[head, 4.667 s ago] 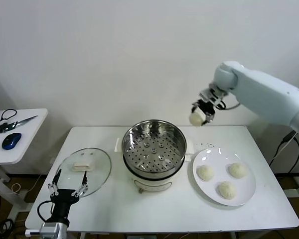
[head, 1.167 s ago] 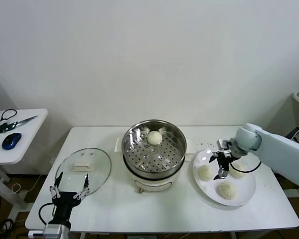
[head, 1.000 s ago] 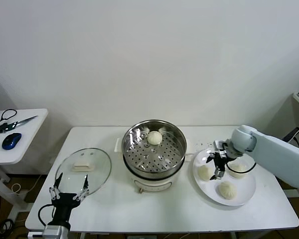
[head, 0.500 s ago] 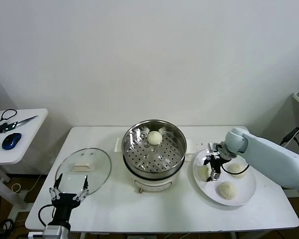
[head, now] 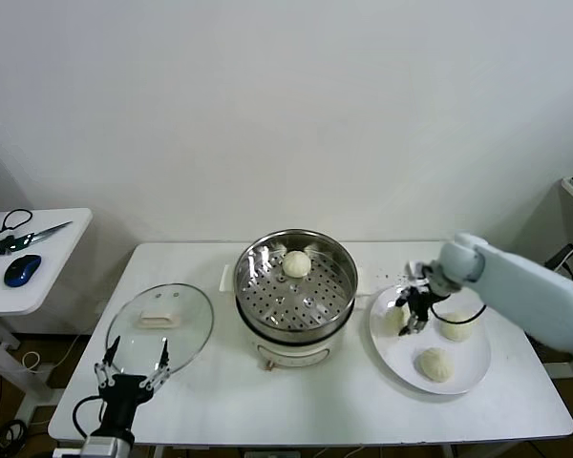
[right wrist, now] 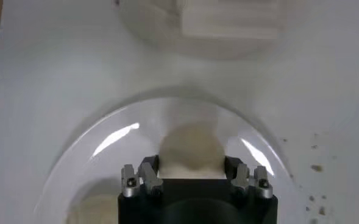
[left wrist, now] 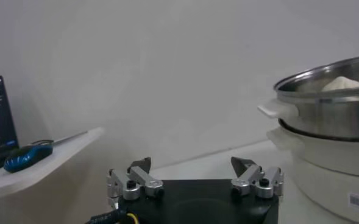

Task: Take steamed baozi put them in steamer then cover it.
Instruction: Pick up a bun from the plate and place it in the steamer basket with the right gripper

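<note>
Now right end effector [head: 408, 317] around baozi [right wrist: 190, 148]

One cream-white baozi [head: 297, 263] sits on the perforated tray of the open steel steamer [head: 295, 286] mid-table, three more baozi [head: 437, 363] lie by the right edge, and the glass cover [head: 160, 325] lies flat near the left edge.

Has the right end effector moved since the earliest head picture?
Yes. The right end effector came down from high above the table to the plate, around a baozi.
</note>
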